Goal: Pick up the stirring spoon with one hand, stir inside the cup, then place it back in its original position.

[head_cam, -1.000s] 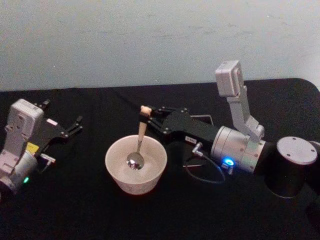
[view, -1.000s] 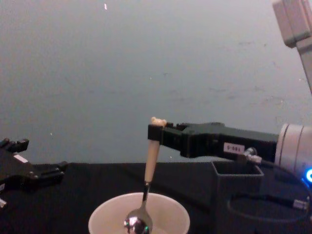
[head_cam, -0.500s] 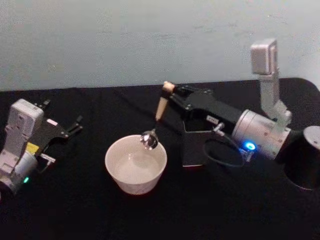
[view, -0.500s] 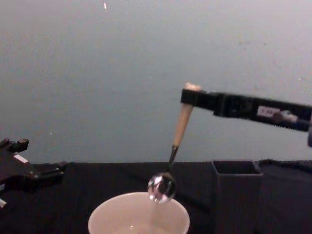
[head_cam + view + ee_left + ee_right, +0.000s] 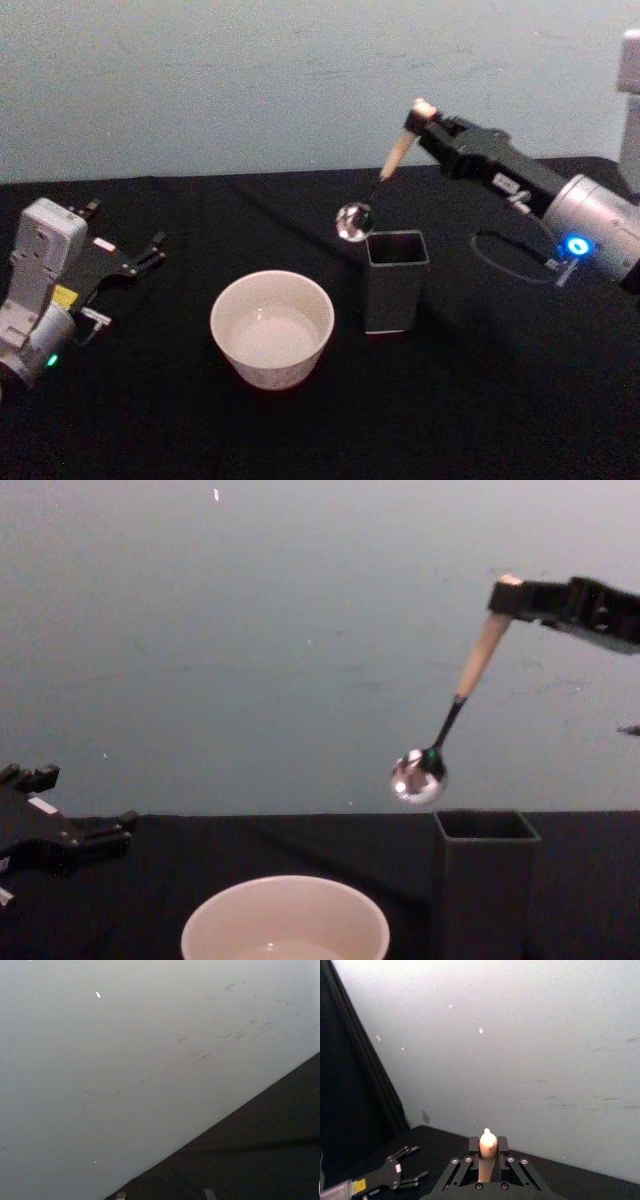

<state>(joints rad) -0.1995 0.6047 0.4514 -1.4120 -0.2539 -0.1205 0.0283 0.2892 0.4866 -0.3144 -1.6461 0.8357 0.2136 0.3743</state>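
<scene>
I hold the stirring spoon [image 5: 393,158] in the air by the dark holder [image 5: 393,290].
My right gripper [image 5: 422,115] is clamped on its cream handle, with the bowl just above the holder's left edge and apart from the cup [image 5: 270,362]. My left gripper [image 5: 152,250] sits far left, fingers apart.

A black-covered table [image 5: 150,420] carries the cream cup [image 5: 271,341] and, just beside it, a dark square holder [image 5: 392,285].

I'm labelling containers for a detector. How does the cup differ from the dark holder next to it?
The cup is round, wide and cream-white; the holder is square, narrow and dark grey. The cup sits low; the holder looks taller. The stirring spoon, clamped in the right gripper, hangs just above the holder's left edge, not over the cup. Both stand upright and open-topped on the black table.
</scene>
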